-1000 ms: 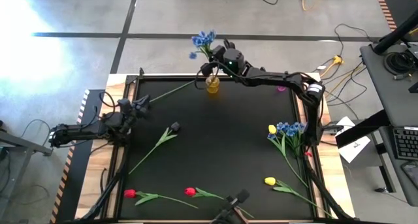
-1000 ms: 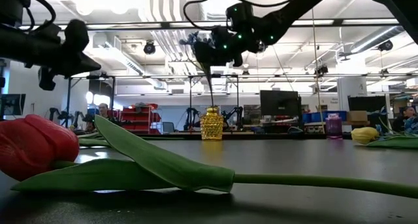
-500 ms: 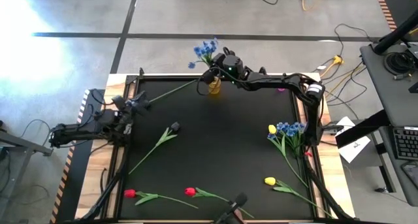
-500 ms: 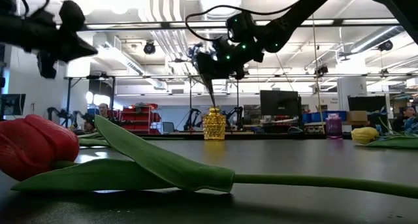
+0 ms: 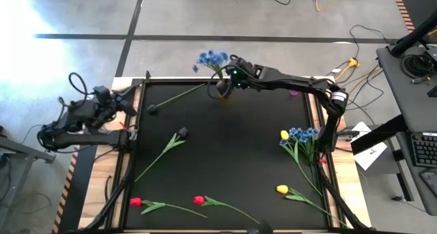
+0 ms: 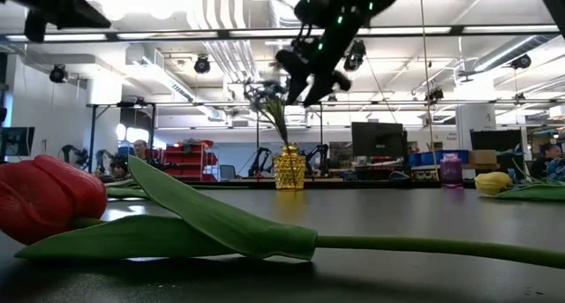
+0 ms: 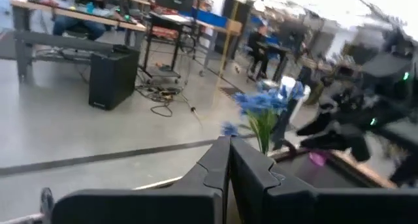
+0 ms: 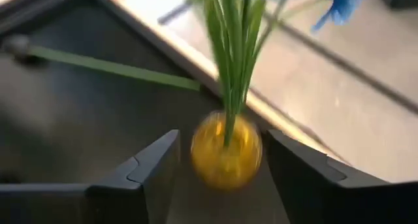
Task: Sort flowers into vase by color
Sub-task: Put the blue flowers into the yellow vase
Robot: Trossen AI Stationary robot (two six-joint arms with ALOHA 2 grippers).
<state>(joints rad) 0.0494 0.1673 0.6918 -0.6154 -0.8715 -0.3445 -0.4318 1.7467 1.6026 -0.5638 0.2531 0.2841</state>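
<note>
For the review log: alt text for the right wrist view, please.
The right tool is open, its fingers either side of a yellow vase holding a blue flower spray by its green stems. Another green stem lies on the black mat behind.

I can't read any text, label, brand, number or sign in what I have on screen. The white card [image 5: 369, 154] beside the table's right edge in the high view carries a dark mark, but I can't make out any letters on it.
</note>
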